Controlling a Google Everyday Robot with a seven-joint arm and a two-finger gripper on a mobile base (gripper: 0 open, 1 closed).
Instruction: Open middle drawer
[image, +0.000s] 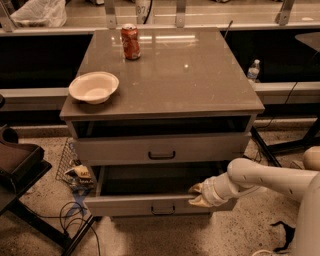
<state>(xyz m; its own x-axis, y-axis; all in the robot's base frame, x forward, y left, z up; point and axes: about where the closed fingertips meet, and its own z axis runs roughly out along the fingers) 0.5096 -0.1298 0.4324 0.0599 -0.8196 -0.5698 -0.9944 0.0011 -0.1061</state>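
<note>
The middle drawer (125, 205) is pulled out at the bottom of the grey cabinet. Its dark inside shows, and its small black bar handle (163, 210) is at the centre of the front. My gripper (194, 195) reaches in from the right on a white arm. It is at the top edge of that drawer's front, just right of the handle. Its two fingertips stand apart, one inside the drawer and one on the front side. The drawer above (120, 149) is closed.
A white bowl (94, 87) and a red soda can (131, 42) stand on the cabinet top (185, 75). A water bottle (254, 70) stands behind on the right. A black chair (17, 165), cables and litter (80, 175) lie on the floor at the left.
</note>
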